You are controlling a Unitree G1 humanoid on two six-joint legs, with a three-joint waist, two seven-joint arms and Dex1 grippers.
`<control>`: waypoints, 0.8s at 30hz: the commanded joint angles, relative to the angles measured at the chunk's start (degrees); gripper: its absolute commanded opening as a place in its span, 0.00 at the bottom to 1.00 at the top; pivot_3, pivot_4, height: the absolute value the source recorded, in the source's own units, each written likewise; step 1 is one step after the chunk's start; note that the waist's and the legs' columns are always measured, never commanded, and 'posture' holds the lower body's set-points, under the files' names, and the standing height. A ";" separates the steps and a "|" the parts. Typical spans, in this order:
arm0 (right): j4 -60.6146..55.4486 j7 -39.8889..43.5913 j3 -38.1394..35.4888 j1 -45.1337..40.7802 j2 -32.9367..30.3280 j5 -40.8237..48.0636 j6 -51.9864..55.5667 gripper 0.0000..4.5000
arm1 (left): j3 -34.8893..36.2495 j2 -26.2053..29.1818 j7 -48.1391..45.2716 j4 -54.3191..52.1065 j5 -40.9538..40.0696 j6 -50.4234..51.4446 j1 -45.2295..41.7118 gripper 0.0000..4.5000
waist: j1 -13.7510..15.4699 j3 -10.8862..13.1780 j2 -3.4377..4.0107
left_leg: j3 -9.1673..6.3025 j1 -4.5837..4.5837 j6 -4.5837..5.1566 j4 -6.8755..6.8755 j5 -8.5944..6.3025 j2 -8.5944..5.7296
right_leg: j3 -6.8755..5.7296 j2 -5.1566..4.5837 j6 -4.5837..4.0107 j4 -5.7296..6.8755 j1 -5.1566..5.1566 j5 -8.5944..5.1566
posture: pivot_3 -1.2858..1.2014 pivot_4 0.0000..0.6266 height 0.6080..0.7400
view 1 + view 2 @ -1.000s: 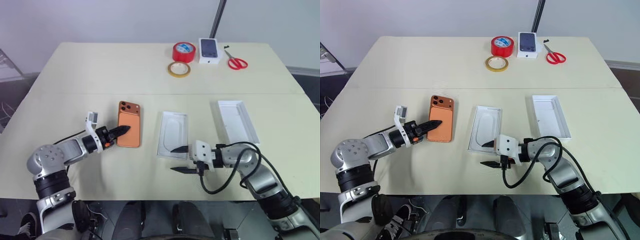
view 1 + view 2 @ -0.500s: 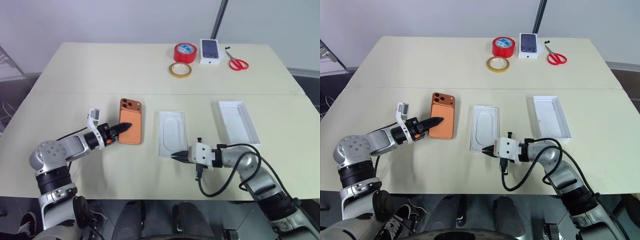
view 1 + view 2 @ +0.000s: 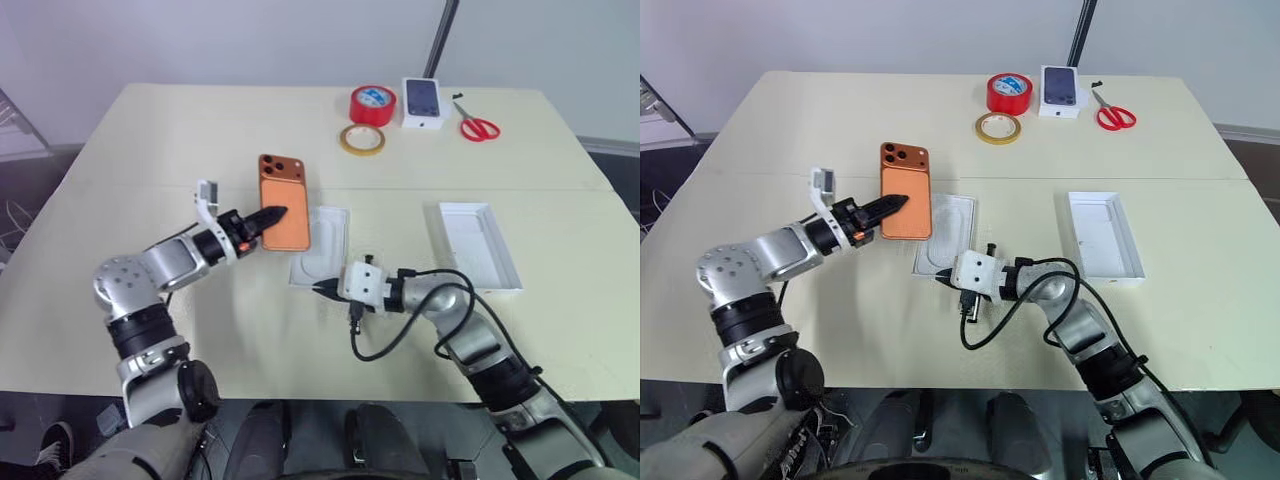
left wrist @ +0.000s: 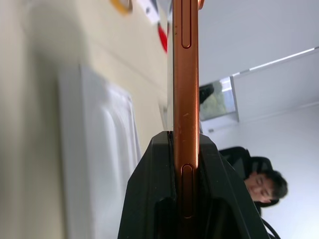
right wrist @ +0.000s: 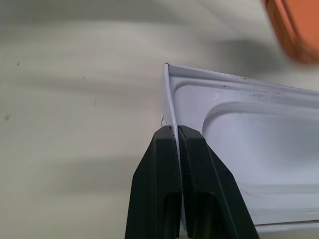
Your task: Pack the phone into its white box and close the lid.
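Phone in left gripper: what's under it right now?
The phone is held off the table, clamped in the left gripper. Beneath its right edge lies the white tray, whose near wall the right gripper pinches. The tray's left edge is covered by the phone.

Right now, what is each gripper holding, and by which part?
The left gripper clamps the phone by its long side edge. The right gripper pinches the near wall of the white box by a corner.
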 commanded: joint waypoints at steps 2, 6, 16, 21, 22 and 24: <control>-5.25 1.71 -2.78 0.62 -1.03 4.48 2.96 0.33 | -2.29 -1.07 0.73 -3.80 -1.72 -1.66 1.63 0.00 | -0.03 0.00 0.00 | 0.00 0.01 0.00 0.01 0.00 0.00 | 0.00 0.01 0.01 0.03 0.00 0.01 | 0.52 0.24 1.00; -15.37 7.45 -8.49 6.27 -7.53 13.88 9.85 0.67 | -4.43 -1.21 0.32 -3.37 -1.68 -2.30 2.46 0.00 | 0.48 0.00 0.00 | -0.02 0.00 0.06 0.00 -0.03 0.00 | 0.00 0.02 0.01 0.02 0.00 0.01 | 0.52 0.24 1.00; -14.11 6.23 -17.25 10.26 -15.54 16.47 10.21 0.68 | -8.98 0.57 -0.20 -0.37 -1.03 -0.91 2.09 0.63 | 0.73 0.01 -0.02 | -0.01 0.09 0.26 0.01 -0.14 0.00 | 0.04 0.07 0.04 -0.04 0.10 0.04 | 0.52 0.24 1.00; -13.83 5.02 -14.65 9.79 -13.87 14.57 8.87 0.68 | -9.69 3.34 -0.39 -1.28 -1.79 2.42 1.61 0.96 | 0.84 0.01 -0.01 | -0.01 0.09 0.26 0.04 -0.13 0.02 | 0.03 0.10 0.04 -0.01 0.12 0.03 | 0.52 0.24 1.00; -13.30 4.58 -14.44 9.34 -13.39 14.34 8.66 0.68 | -9.98 4.52 -0.69 -1.70 -1.60 2.84 1.69 0.96 | 0.85 0.01 -0.01 | -0.01 0.09 0.25 0.04 -0.13 0.01 | 0.04 0.09 0.05 -0.01 0.12 0.03 | 0.52 0.24 1.00; -12.59 4.18 -14.27 8.60 -12.87 14.30 8.36 0.68 | -11.48 7.35 -1.74 -3.49 -0.84 2.46 2.04 0.96 | 0.84 0.01 -0.01 | -0.01 0.09 0.25 0.04 -0.13 0.01 | 0.04 0.10 0.05 0.00 0.11 0.03 | 0.52 0.24 1.00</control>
